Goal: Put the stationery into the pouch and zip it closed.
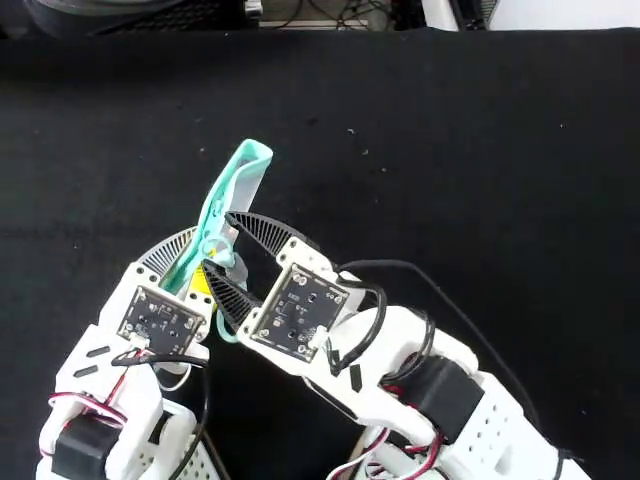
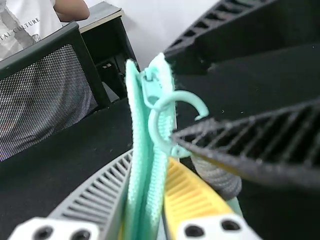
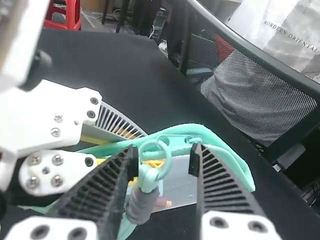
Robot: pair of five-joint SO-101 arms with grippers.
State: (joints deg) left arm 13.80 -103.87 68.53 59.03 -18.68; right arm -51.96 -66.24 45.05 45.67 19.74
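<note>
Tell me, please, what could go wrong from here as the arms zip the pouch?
1. The right claw is open astride the zipper pull ring; if it closes off-centre, the thin ring may slip out.
2. The left claw pinches only one end of the pouch, which stands on edge; a hard pull on the zipper might drag it free or twist it.
3. Both claws sit very close, so their fingers could collide.

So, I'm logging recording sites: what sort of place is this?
Likely an office or lab workroom: a black-covered table, a mesh-backed office chair beside it, and a red stool beyond.
</note>
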